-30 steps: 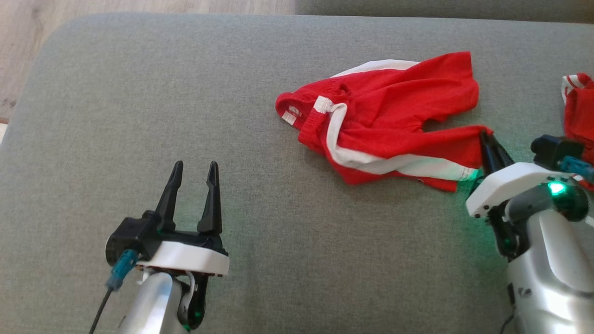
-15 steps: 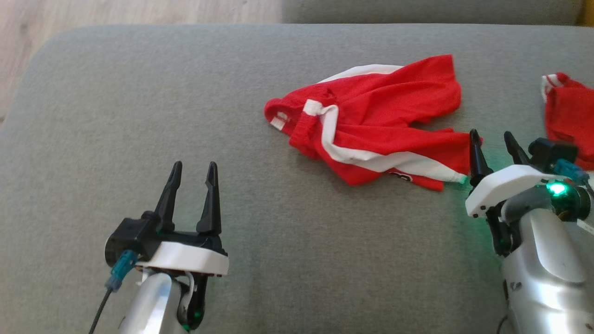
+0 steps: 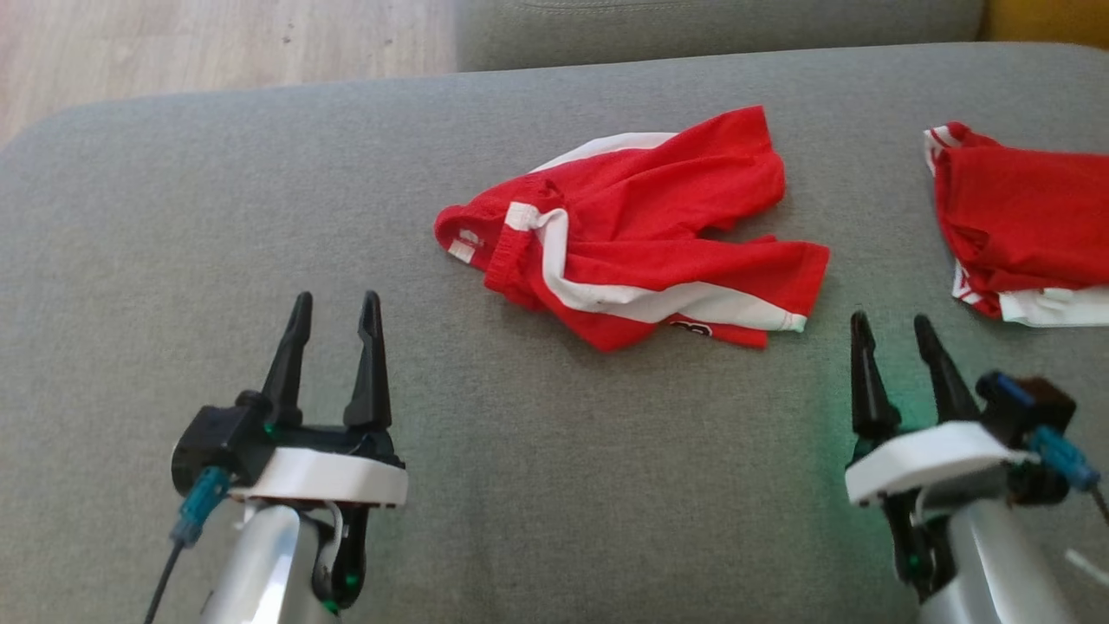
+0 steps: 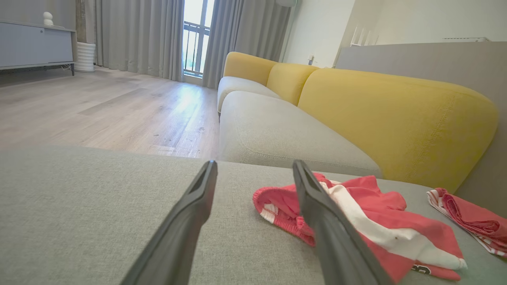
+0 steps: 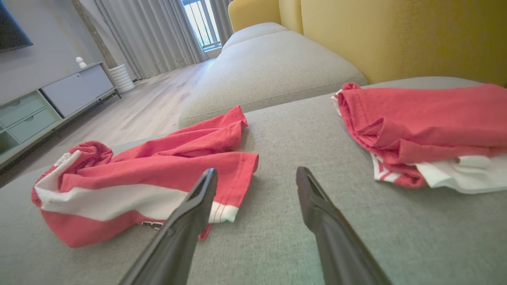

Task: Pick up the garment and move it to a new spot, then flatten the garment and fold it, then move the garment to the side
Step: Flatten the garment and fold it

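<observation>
Both left gripper [image 3: 336, 299] and right gripper [image 3: 889, 321] showed fingers wide and empty; we judged the crumpled garment [image 3: 641, 238] awaited flattening, folding and setting aside.

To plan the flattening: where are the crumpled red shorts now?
In the head view, the shorts lie in the middle of the cushion, ahead of the right gripper and to its left, apart from it; another red garment lies farther right.

Home living rm, yellow sofa [image 4: 396, 114], curtains [image 4: 134, 35], low cabinet [image 5: 75, 89], wood floor [image 4: 99, 111]
</observation>
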{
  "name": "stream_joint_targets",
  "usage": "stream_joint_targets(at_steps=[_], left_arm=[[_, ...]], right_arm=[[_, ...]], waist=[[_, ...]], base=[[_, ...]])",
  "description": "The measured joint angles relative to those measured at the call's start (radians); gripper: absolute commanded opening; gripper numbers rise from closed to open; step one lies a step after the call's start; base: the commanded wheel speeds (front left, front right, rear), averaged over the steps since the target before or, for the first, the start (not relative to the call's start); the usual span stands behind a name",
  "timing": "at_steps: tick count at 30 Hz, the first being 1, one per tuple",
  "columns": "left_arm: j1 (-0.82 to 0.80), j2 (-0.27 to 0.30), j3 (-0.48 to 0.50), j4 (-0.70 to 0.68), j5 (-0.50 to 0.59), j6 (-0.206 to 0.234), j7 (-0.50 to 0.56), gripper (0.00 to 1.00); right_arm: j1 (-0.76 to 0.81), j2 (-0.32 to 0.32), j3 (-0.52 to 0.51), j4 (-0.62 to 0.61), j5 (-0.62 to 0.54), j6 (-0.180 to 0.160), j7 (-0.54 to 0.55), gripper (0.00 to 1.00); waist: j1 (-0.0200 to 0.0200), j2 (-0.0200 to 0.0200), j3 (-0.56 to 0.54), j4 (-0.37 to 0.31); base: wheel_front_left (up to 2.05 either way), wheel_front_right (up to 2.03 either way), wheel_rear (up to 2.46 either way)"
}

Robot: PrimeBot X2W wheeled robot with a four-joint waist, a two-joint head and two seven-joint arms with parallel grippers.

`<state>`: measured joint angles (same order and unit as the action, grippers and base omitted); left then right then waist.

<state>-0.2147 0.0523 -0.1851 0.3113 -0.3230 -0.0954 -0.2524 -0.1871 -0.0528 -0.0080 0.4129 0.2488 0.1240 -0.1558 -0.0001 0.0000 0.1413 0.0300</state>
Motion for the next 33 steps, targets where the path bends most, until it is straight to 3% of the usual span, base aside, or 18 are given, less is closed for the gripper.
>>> stream_joint_targets(at_steps=[4,16,26,33], left_arm=[[0.000,0.001,0.019,-0.013,-0.002,0.000,0.000,1.00],[-0.015,0.004,0.008,-0.005,-0.019,-0.005,0.026,1.00],[-0.244,0.002,-0.105,0.062,-0.144,-0.028,0.296,1.00],[-0.369,0.000,-0.171,0.147,-0.161,-0.029,0.428,1.00]], right_arm=[[0.061,0.003,0.024,-0.040,0.022,0.000,-0.004,1.00],[0.052,0.004,0.046,-0.099,0.033,0.000,-0.003,1.00],[0.023,0.004,0.057,-0.111,0.033,0.000,-0.001,1.00],[-0.007,0.004,0.075,-0.100,0.033,0.000,-0.004,1.00]], waist=[[0.0000,0.0000,0.001,-0.022],[0.0001,0.0000,0.035,-0.035],[0.0003,0.0000,0.108,-0.039],[0.0003,0.0000,0.145,-0.067]], base=[[0.00,0.00,0.00],[0.00,0.00,0.00],[0.00,0.00,0.00],[0.00,0.00,0.00]])
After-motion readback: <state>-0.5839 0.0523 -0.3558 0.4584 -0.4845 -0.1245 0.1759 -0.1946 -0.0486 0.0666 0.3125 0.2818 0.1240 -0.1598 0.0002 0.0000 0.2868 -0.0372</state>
